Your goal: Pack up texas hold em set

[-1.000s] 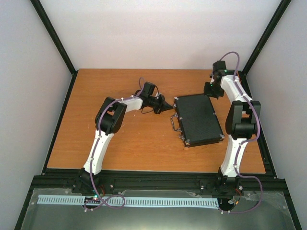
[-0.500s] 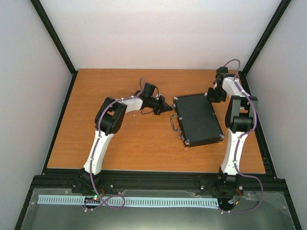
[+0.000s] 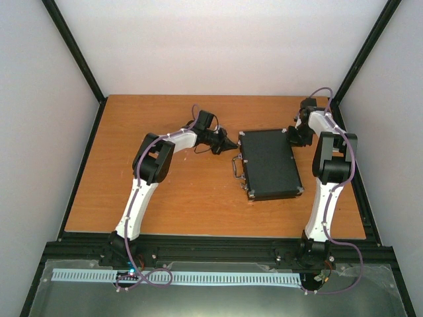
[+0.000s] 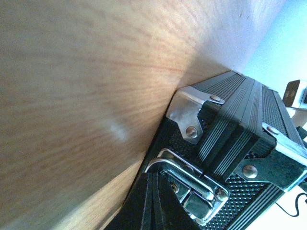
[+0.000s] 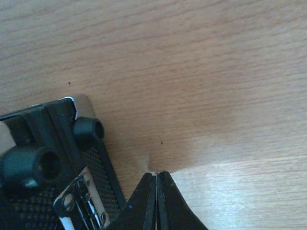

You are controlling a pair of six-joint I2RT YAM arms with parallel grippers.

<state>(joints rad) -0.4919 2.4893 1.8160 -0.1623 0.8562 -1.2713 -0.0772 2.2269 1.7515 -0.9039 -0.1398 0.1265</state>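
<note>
The black briefcase (image 3: 271,165) with silver corners lies shut on the wooden table, its metal handle (image 3: 236,167) on the left edge. Chips, dice, disc and cards are out of view. My left gripper (image 3: 228,146) is shut and empty at the case's far left corner. In the left wrist view its tips (image 4: 156,175) sit against a silver latch (image 4: 201,191) on the case's side (image 4: 240,124). My right gripper (image 3: 295,135) is shut and empty at the far right corner. In the right wrist view its tips (image 5: 157,173) rest low over the table beside the case's hinge edge (image 5: 72,167).
The wooden table (image 3: 165,191) is ringed by a black frame, with white walls on three sides. The right arm's elbow (image 3: 334,165) stands close to the case's right side. A black rail (image 3: 211,247) runs along the near edge.
My right gripper has come down to the case's far right corner. The case has turned a little, its near end swinging left. My left gripper has stayed at the case's left edge.
</note>
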